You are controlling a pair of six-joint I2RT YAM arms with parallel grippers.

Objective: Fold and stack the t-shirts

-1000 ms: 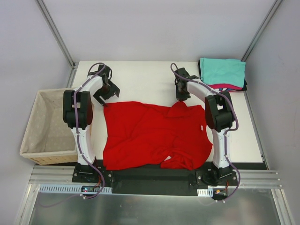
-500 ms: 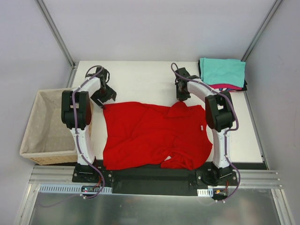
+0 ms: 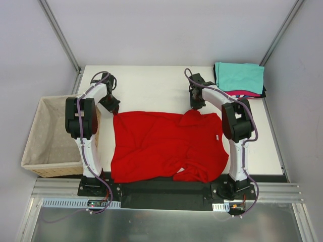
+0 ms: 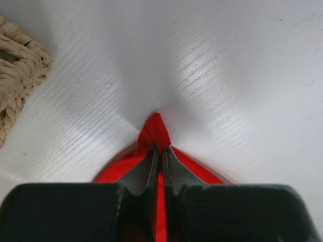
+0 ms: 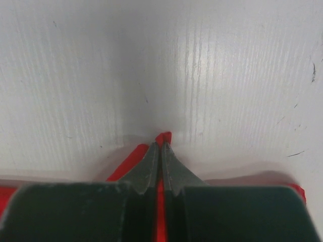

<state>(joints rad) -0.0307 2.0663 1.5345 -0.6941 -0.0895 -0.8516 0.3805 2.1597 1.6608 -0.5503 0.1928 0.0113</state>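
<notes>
The red t-shirt [image 3: 166, 146] lies spread and rumpled on the white table [image 3: 151, 83], between the two arms. My left gripper [image 3: 113, 108] is shut on its far-left corner; the left wrist view shows a red cloth tip [image 4: 155, 132] pinched between the grey pads [image 4: 146, 169]. At the far edge of the shirt well right of the middle, my right gripper [image 3: 196, 106] is shut on the cloth, and a small red tip [image 5: 163, 137] pokes out past its pads [image 5: 170, 169]. A stack of folded t-shirts [image 3: 239, 78], teal on top with pink and black edges below, sits at the far right corner.
A wicker basket [image 3: 50, 136] with beige lining stands left of the table; its woven rim [image 4: 17, 85] shows close to the left gripper. Grey walls enclose the table on the far side and both flanks.
My left gripper, open above the shirt's far-left corner a second ago, has dropped onto that corner and shut on it. The right gripper and the shirt have stayed put.
</notes>
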